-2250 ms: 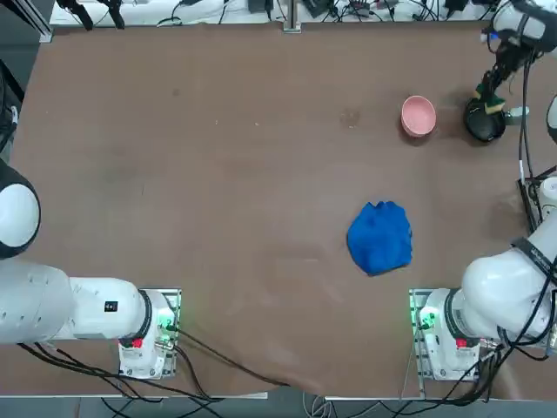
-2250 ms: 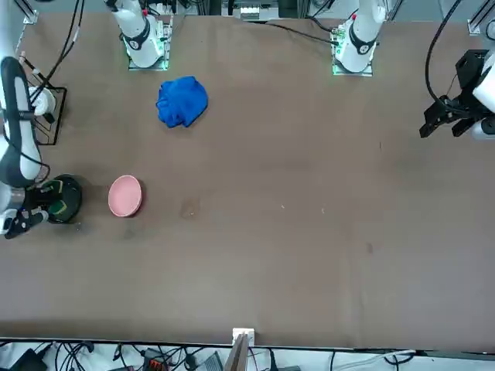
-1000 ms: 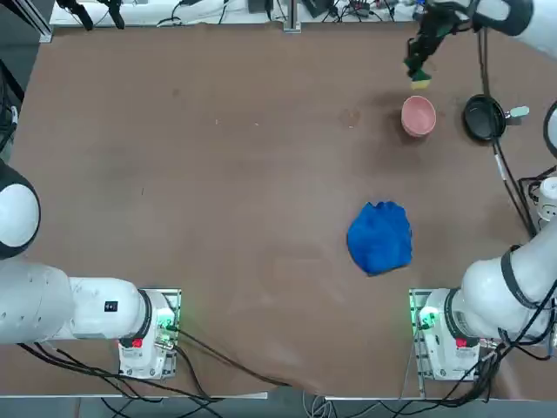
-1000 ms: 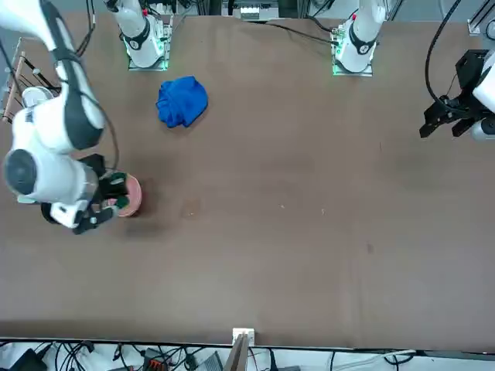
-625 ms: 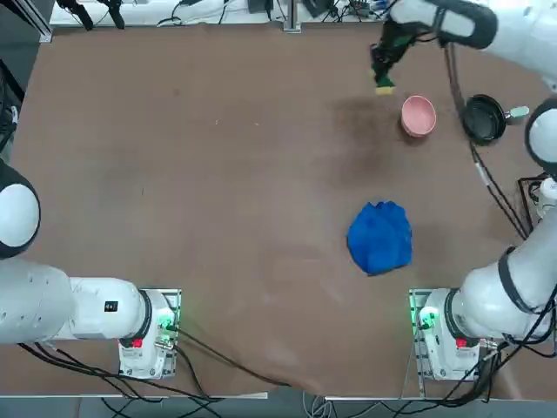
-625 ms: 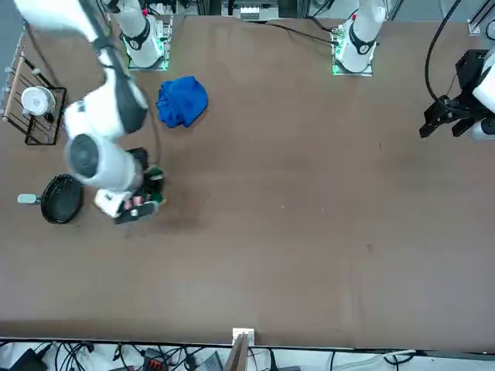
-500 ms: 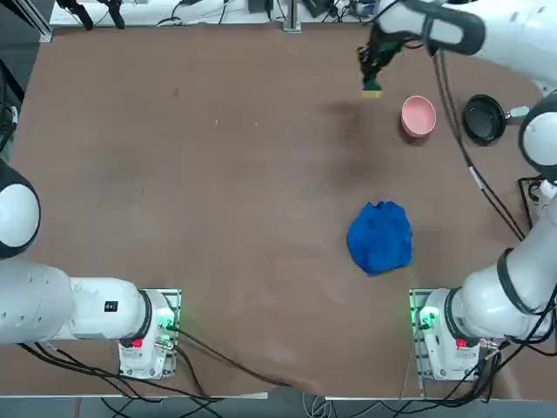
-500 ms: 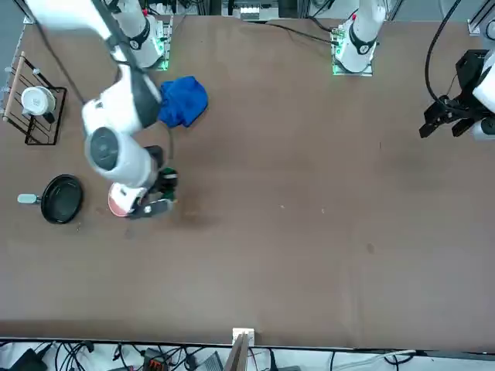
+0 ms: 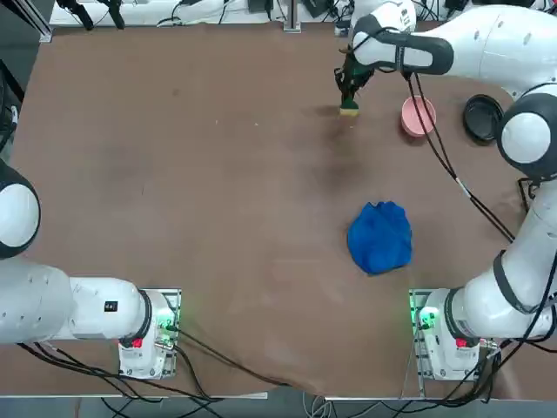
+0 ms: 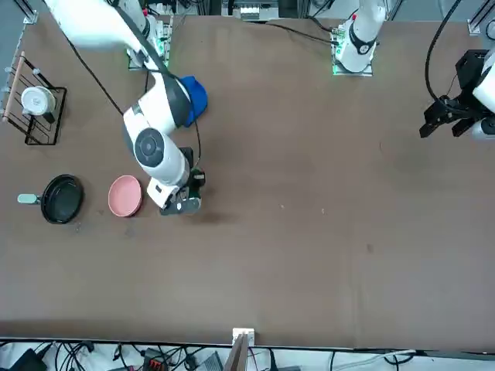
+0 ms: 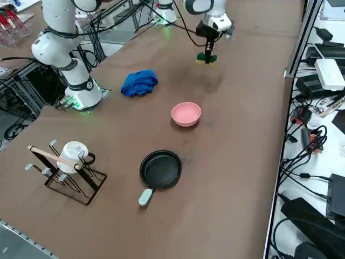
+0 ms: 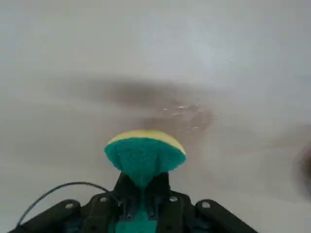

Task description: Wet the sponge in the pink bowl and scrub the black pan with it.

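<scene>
The right gripper [image 9: 348,97] is clamped on the sponge [image 9: 349,109] and holds it above the bare surface [image 9: 218,174], to the robot's left of the pink bowl [image 9: 418,116]. The sponge is pinched into a fold, green face [image 12: 145,160] outward. The black pan [image 9: 484,117] sits beside the bowl, near the surface's right edge. A blue cloth [image 9: 380,237] lies nearer the robot's base.

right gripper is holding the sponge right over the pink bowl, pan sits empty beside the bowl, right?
Not quite. The right gripper is shut on the sponge, but it hangs over bare table beside the pink bowl, on the side away from the black pan; the top view shows this. The pan does sit empty beside the bowl.
</scene>
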